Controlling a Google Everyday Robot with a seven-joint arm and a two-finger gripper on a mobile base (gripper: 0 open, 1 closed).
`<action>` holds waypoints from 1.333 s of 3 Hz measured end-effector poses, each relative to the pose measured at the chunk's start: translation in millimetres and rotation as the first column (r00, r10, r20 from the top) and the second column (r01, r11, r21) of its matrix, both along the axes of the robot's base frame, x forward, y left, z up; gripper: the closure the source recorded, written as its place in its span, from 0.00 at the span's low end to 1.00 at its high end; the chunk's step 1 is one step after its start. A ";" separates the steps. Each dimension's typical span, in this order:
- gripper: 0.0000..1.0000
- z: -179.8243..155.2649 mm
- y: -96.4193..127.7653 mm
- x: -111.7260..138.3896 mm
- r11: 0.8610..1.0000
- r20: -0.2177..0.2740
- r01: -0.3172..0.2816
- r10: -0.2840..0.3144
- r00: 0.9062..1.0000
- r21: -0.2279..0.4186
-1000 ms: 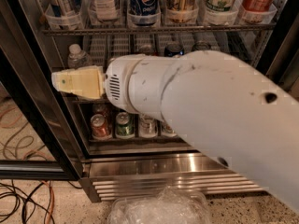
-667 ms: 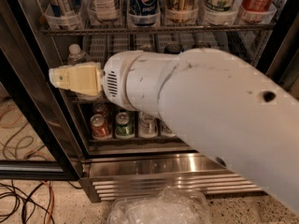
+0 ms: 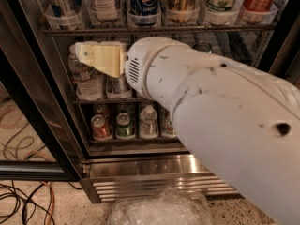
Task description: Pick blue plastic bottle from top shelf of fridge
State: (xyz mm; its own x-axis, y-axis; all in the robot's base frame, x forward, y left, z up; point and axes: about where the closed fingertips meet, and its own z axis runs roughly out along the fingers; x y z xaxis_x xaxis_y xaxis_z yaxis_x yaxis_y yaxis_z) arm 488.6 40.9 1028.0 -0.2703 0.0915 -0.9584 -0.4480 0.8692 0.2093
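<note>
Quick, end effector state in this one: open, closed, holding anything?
End effector: open or closed cannot be told, nothing visibly held; it sits in front of the clear bottles, below the top shelf.

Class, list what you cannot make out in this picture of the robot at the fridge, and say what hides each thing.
- Tea bottle: upper part cut off by the camera view's top edge.
- Lower shelves: right side hidden behind the arm.
- Water bottle: partly covered by the gripper, which sits just below the top shelf.
</note>
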 end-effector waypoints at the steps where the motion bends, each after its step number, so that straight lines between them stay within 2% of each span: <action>1: 0.00 14.3 -3.5 -2.8 0.999 0.044 0.032 -0.032 0.999 0.000; 2: 0.00 29.7 9.1 -5.5 1.000 0.065 0.018 -0.018 0.998 -0.004; 3: 0.00 44.5 32.6 -7.9 0.999 0.076 -0.033 0.035 0.996 -0.024; 4: 0.00 62.7 70.8 -6.8 0.992 0.062 -0.119 0.122 0.991 -0.047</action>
State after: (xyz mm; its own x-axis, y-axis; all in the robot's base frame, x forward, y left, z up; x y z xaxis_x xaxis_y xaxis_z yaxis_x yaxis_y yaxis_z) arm 481.8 111.7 1090.6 -0.2141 0.0206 -0.9766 -0.5614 0.8155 0.1403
